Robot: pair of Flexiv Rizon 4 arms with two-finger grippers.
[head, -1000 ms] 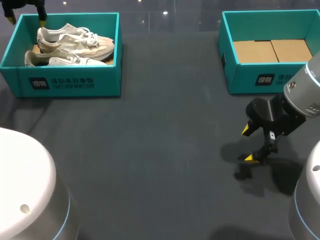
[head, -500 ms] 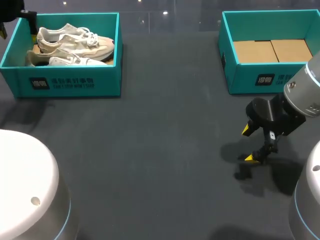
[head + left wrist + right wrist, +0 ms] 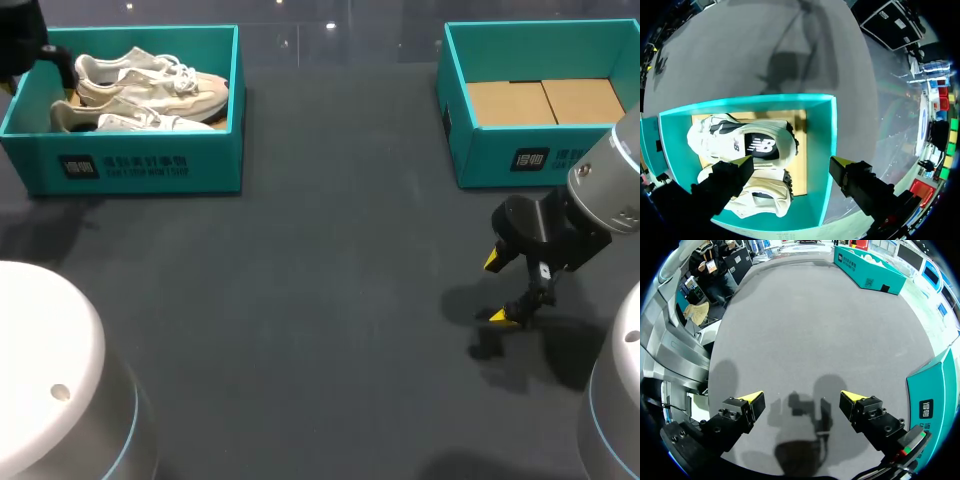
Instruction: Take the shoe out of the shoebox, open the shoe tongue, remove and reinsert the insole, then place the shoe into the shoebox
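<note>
Probably light and soft, the shoe (image 3: 740, 142) in the table's (image 3: 330, 290) far-left shoebox (image 3: 823, 150) suits a heel-rim pinch by the wide-open left gripper (image 3: 792, 162).

Your right claw (image 3: 802, 398): yellow-tipped fingers spread wide, hanging above the grey worktop (image 3: 805, 315). Its shadow (image 3: 807, 412) falls on the worktop between them. Near shoebox (image 3: 932, 395): teal, just beside the claw. Far shoebox (image 3: 865, 271): teal, well ahead across the worktop.
</note>
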